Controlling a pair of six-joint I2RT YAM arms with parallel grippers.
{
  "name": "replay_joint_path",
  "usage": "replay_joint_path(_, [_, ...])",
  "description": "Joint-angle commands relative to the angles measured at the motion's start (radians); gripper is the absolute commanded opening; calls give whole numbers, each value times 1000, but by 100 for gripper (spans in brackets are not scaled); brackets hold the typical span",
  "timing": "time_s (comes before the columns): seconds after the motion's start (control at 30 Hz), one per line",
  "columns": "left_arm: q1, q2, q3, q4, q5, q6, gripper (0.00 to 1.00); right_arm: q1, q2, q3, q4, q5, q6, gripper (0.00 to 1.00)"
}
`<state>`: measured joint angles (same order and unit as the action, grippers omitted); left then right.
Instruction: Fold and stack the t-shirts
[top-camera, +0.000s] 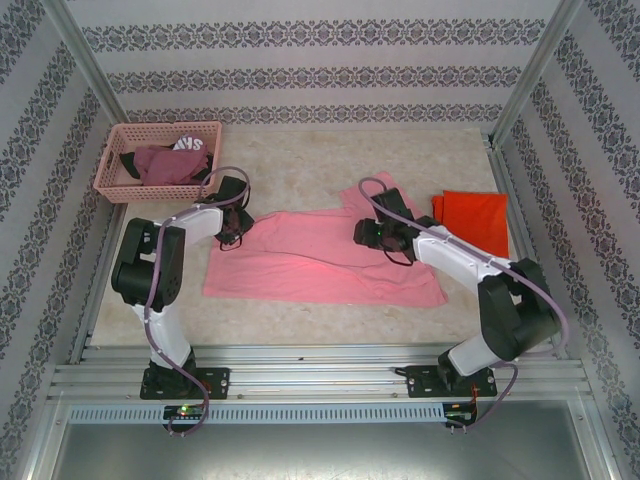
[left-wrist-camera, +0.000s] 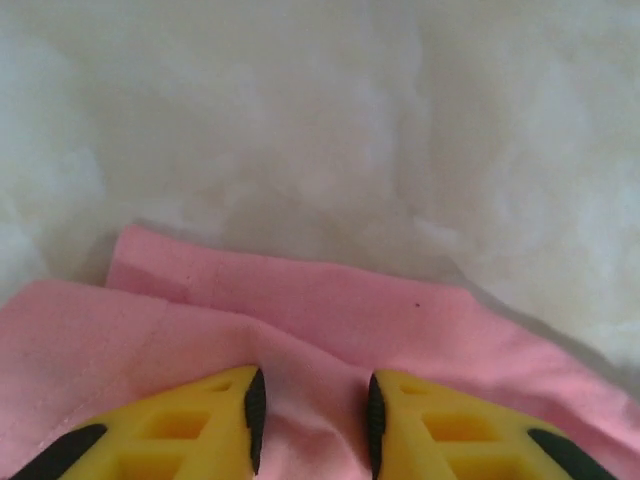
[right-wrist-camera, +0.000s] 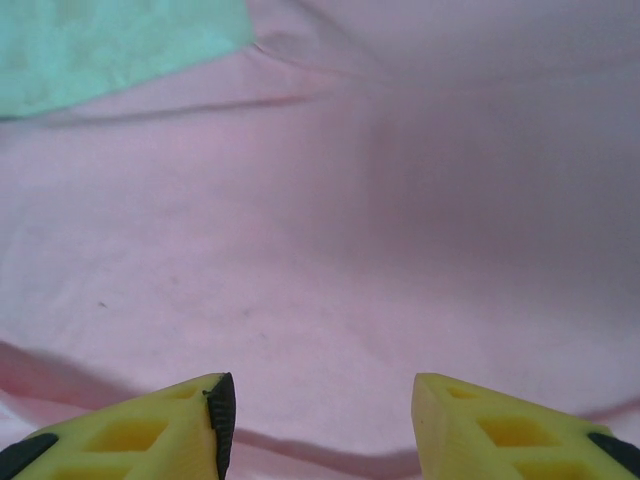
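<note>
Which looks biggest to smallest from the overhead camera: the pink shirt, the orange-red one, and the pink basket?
1. Pink t-shirt, spread out, clearly the largest.
2. Basket.
3. Folded orange-red t-shirt, the smallest; the right arm overlaps part of that shirt.

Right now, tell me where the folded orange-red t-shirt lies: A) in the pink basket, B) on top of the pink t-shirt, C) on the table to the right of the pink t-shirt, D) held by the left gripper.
C: the orange-red t-shirt lies flat on the table right of the pink t-shirt.
</note>
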<state>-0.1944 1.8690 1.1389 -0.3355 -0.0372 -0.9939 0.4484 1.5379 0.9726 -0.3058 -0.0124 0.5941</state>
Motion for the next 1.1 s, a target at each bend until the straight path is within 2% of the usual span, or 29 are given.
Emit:
replay_joint_path(0.0, [0,13,-11,-40,49,-18,21,3,62,100,21,-45,-60,51])
replay_joint_path(0.13, [1,-7,-18,-60,50,-9,6,40,187,241,34,-70,-121,51])
replay_joint_path(0.3, [0,-44,-20,-79,71,-5,3,114,368,449,43,-97,-234,53])
replay_joint_path(0.37, [0,-62,-24,-102,61,-5,8,143,436,529,48,-109,-277,53])
replay_joint_path(0.47, [0,-99,-59,-114,42,-8,23,182,541,657,18,-123,-322,54])
replay_joint_path(0.67, [10,-164,-144,-124,31,-17,37,223,731,898,-90,-126,-341,53])
replay_joint_path(0.73, [15,-199,-168,-124,22,-21,44,228,790,965,-123,-135,-333,53])
replay_joint_path(0.97, [38,-305,-193,-142,-25,-13,61,243,904,1086,-193,-172,-326,51])
replay_joint_path(1.07, [56,-336,-199,-143,-31,-7,64,247,925,1108,-218,-194,-334,51])
